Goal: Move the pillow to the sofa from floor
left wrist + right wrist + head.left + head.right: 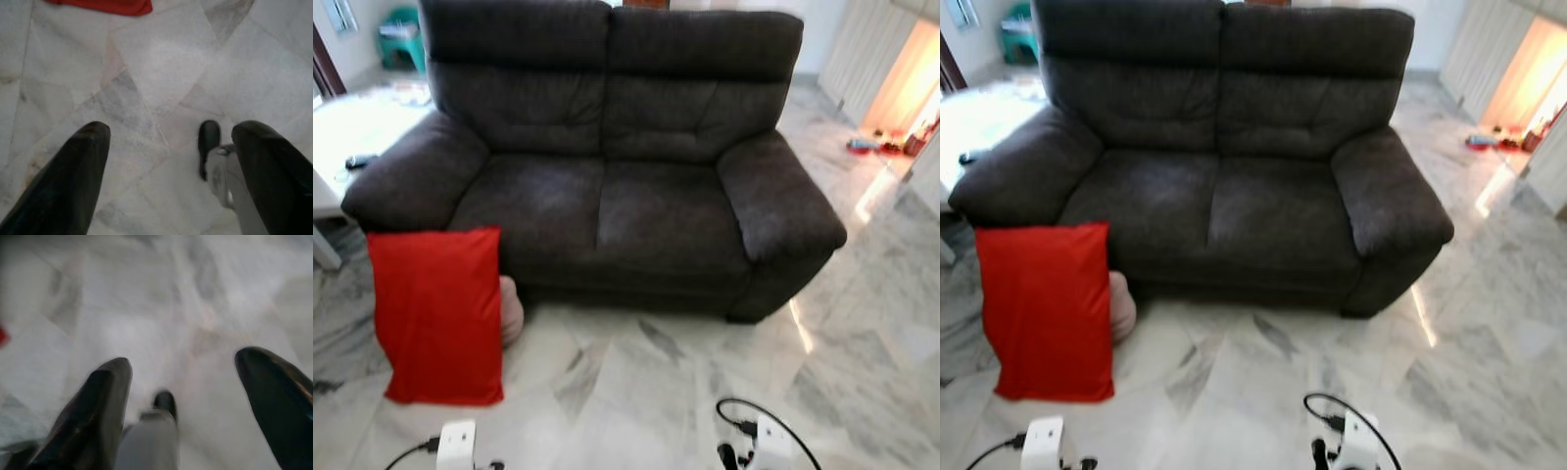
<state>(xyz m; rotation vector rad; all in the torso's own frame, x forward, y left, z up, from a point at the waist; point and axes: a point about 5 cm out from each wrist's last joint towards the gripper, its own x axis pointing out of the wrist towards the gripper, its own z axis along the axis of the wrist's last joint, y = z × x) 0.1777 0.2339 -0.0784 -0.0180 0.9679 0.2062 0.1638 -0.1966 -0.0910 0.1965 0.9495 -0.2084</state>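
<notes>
A red pillow (438, 313) stands upright on the marble floor, leaning against the front of the left armrest of a dark grey two-seat sofa (607, 206). The sofa's seat cushions are bare. My two arms hang low at the bottom of the eye views, the left wrist (457, 446) below the pillow and the right wrist (769, 441) well to its right. In the left wrist view my left gripper (173, 132) is open over bare floor, with the pillow's red edge (107, 6) far ahead. My right gripper (186, 362) is open too, over bare floor.
A pale pink soft object (511, 308) lies behind the pillow against the sofa's base. A white table (333, 147) stands to the left, and a teal stool (403, 37) is at the back left. Small red items (876, 145) lie at the far right.
</notes>
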